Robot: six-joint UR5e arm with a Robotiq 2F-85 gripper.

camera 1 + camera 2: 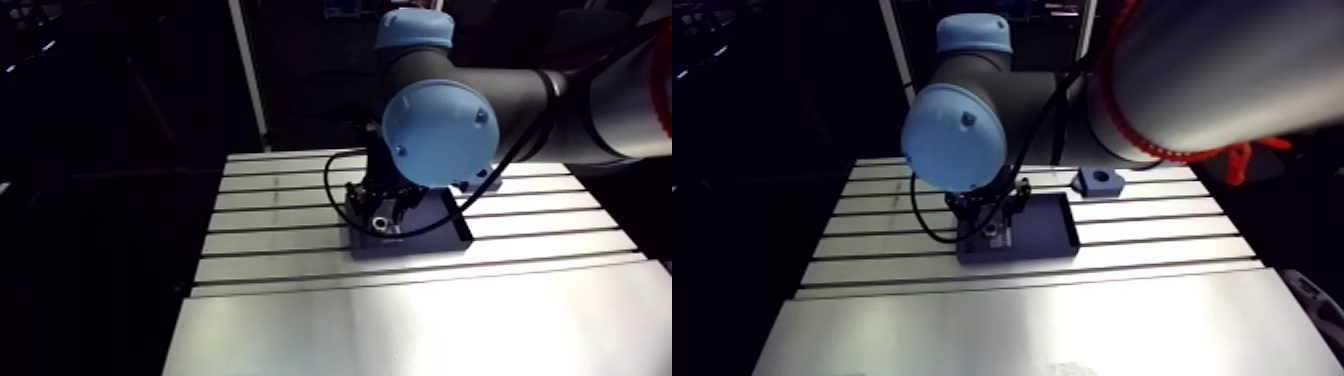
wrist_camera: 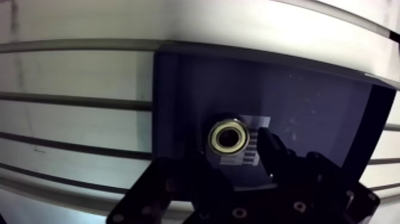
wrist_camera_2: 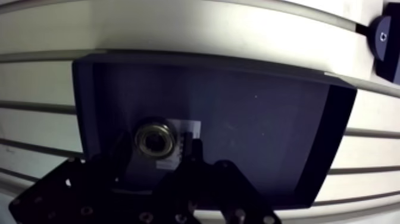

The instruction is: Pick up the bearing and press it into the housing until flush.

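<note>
The bearing (image 3: pixel 156 138), a small metal ring, lies flat on a white label in a dark blue tray (image 3: pixel 268 119). My gripper (image 3: pixel 156 152) hangs just over it, open, with one dark finger (image 2: pixel 275 150) on each side of the ring and a small gap showing at the finger I can see best. The housing (image 1: pixel 1097 180), a blue block with a round bore, stands on the table beyond the tray's far corner, apart from the gripper. In the arm view the wrist hides most of the tray's left end (image 1: pixel 1002 245).
The slotted aluminium table (image 1: pixel 400 320) runs under everything, its grooves crossing beneath the tray. The tray's raised walls (image 3: pixel 333 149) surround the gripper. A black cable loops off the wrist to the tray's left side (image 1: pixel 330 195).
</note>
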